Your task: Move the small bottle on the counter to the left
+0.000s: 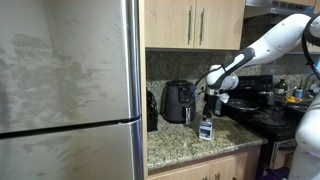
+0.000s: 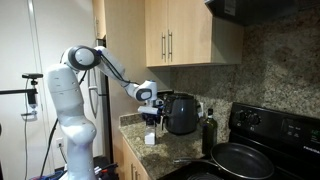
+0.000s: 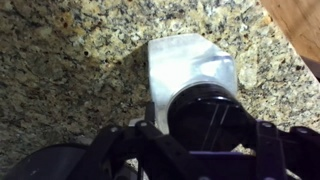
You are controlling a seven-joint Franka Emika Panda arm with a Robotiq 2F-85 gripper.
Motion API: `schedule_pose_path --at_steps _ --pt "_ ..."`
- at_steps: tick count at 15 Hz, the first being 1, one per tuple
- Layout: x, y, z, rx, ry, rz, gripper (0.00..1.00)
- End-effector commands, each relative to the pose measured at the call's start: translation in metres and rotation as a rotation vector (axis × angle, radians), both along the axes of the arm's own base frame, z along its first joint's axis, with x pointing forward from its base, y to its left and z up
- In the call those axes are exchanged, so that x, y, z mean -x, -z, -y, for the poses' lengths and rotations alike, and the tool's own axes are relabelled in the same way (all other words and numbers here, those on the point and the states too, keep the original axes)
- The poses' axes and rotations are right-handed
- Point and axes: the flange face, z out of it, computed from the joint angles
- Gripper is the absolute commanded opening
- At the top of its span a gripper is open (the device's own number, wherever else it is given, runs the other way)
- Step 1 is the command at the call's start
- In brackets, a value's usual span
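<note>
- The small bottle (image 1: 205,129) stands upright near the tabletop's (image 1: 172,142) front edge, before the air fryer (image 1: 178,101).
- The jaws hang apart, straddling its cap (image 3: 210,115) (dark, seen from above).
- Best to close low and centred, then carry it left, level.

Speckled granite counter (image 1: 190,152) with the small bottle (image 1: 205,130), a black air fryer (image 1: 179,101) behind it
</note>
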Motion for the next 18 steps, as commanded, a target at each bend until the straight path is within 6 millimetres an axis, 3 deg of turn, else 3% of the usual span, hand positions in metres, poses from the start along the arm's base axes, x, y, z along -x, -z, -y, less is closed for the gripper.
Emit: schedule_pose_path --at_steps 1,2,4,6,7,8,13,14,15,18 --pt "0.003 -0.010 -0.002 0.028 -0.003 0.005 0.44" --pt "0.003 -0.009 -0.003 0.034 -0.002 0.004 0.37" --pt "0.004 -0.010 -0.007 0.045 -0.018 -0.008 0.37" --pt "0.006 -0.027 -0.022 0.050 -0.069 0.013 0.37" --pt "0.009 -0.048 -0.041 0.038 -0.123 0.044 0.37" --pt "0.008 -0.050 -0.055 0.046 -0.180 0.067 0.37" --pt "0.014 -0.130 -0.156 0.025 -0.427 0.199 0.37" --pt "0.013 -0.100 -0.137 0.040 -0.337 0.174 0.37" --pt "0.016 -0.111 -0.150 0.032 -0.352 0.187 0.62" --pt "0.015 -0.100 -0.145 0.036 -0.336 0.163 0.62"
